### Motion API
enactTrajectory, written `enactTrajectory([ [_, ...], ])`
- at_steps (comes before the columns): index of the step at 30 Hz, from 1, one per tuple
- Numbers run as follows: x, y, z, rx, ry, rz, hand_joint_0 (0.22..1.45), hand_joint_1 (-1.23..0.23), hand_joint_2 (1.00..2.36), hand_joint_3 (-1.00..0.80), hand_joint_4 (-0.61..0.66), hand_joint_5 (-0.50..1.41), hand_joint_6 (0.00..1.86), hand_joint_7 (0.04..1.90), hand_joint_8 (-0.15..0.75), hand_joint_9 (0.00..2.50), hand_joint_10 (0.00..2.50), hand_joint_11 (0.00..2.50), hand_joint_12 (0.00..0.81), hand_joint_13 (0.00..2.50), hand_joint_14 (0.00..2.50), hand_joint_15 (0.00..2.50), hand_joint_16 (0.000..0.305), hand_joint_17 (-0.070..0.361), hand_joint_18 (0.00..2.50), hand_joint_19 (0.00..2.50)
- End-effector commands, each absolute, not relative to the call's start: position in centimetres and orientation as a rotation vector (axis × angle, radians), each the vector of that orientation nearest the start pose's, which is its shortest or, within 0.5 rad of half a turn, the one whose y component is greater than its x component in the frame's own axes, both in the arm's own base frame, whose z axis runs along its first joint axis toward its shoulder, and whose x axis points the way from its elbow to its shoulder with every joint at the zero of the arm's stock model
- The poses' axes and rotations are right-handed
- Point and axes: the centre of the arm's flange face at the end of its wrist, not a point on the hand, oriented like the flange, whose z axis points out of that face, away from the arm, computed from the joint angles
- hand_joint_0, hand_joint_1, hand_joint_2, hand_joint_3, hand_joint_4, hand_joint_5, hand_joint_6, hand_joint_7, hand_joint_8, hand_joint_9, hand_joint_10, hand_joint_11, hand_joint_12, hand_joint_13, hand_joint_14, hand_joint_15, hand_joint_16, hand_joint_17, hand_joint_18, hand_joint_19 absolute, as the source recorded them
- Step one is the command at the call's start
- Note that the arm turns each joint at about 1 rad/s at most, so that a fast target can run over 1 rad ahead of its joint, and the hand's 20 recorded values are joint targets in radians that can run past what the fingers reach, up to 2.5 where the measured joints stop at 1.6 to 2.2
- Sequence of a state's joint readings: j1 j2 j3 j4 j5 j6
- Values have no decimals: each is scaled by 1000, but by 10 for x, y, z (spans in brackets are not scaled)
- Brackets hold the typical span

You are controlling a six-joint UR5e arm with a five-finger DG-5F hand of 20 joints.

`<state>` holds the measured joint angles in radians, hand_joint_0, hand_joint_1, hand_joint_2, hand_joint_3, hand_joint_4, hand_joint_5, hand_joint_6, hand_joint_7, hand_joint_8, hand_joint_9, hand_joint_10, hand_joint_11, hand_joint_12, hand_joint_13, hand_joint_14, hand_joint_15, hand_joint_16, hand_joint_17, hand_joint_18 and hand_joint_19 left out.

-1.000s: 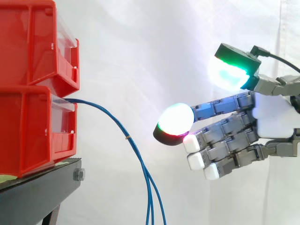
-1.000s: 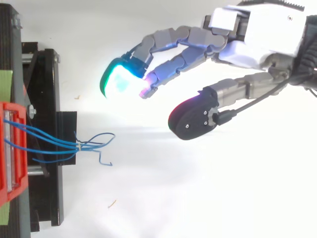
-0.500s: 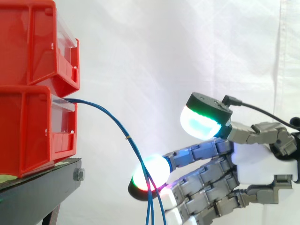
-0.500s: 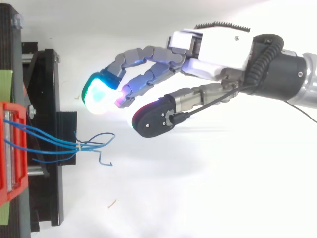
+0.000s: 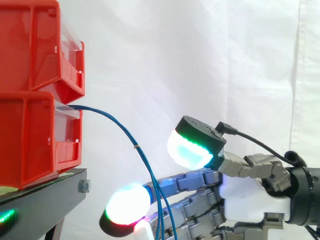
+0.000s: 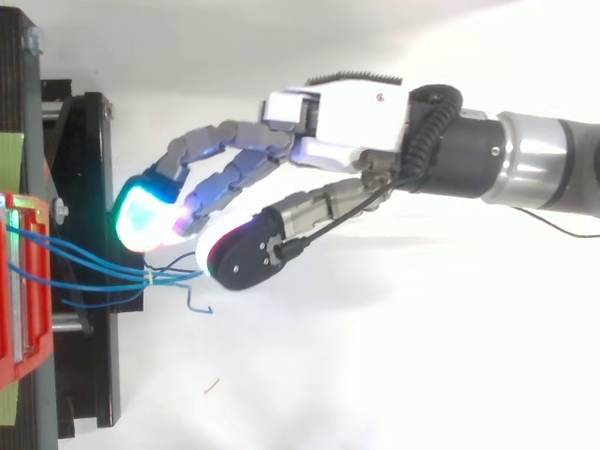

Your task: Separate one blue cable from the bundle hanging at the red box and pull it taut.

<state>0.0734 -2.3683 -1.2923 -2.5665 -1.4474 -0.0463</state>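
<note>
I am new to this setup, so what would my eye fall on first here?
The hand, low on the right, with brightly glowing fingertips stretched out at the blue cables. Next, two stacked red bins on the left, the cables hanging from the lower one.

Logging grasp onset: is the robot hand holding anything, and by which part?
Nothing is held. The robot hand is open, its fingers stretched past the hanging blue cables, and its thumb is not closed on them.

The side view's bottom edge cuts off the lower fingers of the hand (image 5: 255, 205) and the blue cables (image 5: 135, 146) beneath it. From above, we cannot tell whether its thumb pad (image 6: 239, 262) touches them.
</note>
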Motion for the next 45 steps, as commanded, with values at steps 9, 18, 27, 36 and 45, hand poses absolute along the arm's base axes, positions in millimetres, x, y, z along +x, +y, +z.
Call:
enactTrajectory([
  [9, 769, -83, 177, 1141, 1129, 1397, 553, -732, 1000, -500, 214, -178, 502, 841, 280, 735, 11, 375, 347, 720, 13, 355, 42, 94, 624, 460],
  [18, 769, -86, 178, 1139, 1124, 1397, 606, -631, 1001, -474, 212, -155, 503, 835, 287, 815, 11, 382, 337, 777, 13, 364, 39, 88, 663, 468],
  [27, 766, -101, 177, 1155, 1121, 1364, 640, -613, 1008, -390, 210, -130, 503, 1069, 291, 834, 12, 407, 335, 811, 14, 380, 38, 86, 685, 471],
  [36, 768, -98, 177, 1101, 1141, 1311, 624, -618, 1006, -419, 205, -135, 503, 1093, 291, 821, 12, 418, 338, 818, 16, 387, 38, 86, 684, 477],
  [45, 769, -93, 178, 1089, 1142, 1288, 633, -598, 1006, -409, 195, -139, 503, 1107, 292, 821, 13, 432, 338, 825, 14, 391, 38, 86, 687, 479],
])
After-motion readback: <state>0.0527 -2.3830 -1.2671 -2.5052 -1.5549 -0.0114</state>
